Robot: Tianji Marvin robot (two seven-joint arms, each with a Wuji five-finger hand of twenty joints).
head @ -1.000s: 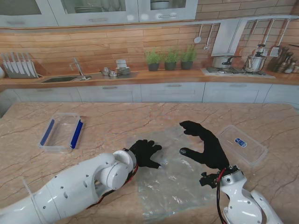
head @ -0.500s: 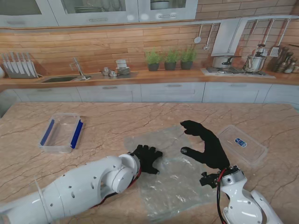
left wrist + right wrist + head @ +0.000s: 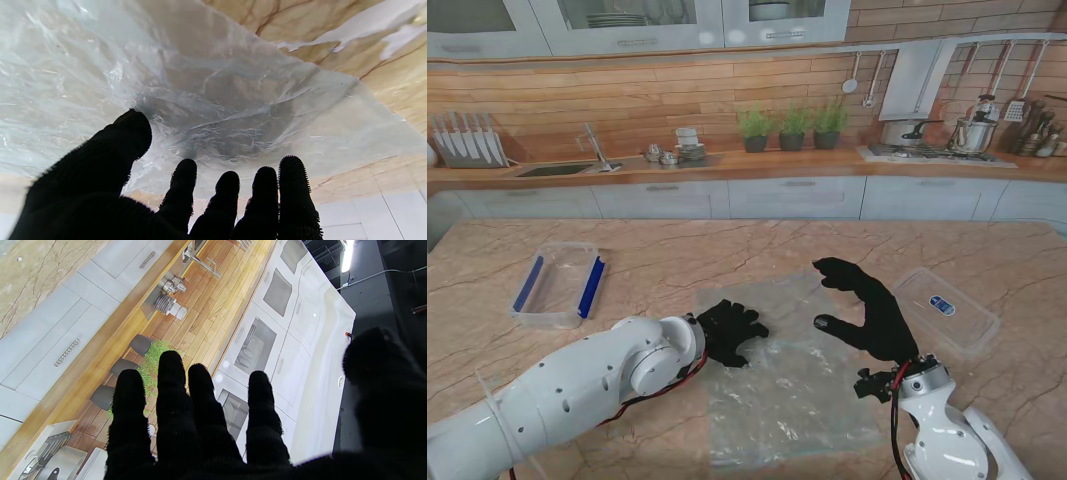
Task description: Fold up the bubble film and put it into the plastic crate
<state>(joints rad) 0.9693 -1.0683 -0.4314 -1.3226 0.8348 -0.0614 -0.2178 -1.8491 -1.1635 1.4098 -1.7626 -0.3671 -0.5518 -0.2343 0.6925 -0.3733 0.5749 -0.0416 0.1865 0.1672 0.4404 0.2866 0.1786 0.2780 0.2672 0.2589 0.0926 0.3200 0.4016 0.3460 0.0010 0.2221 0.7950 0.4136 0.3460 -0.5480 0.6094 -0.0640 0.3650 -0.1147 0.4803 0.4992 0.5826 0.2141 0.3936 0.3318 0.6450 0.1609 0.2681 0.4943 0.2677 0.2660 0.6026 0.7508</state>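
Observation:
The clear bubble film lies spread on the marble table in front of me, wrinkled; in the left wrist view the film fills most of the picture. My left hand rests at the film's left edge with fingers apart and nothing held; the left wrist view shows the hand with its fingertips on the sheet. My right hand hovers open above the film's right part, and that hand points at the far kitchen wall. The plastic crate, clear with blue clips, stands far left.
A clear lid with a blue label lies on the table right of my right hand. The table's far edge meets a kitchen counter with sink, potted plants and stove. My white left forearm lies across the near left of the table.
My left hand has sunk a little and turned slightly, still at the film's left edge. The film's near part now lies flatter. The right hand has stayed put.

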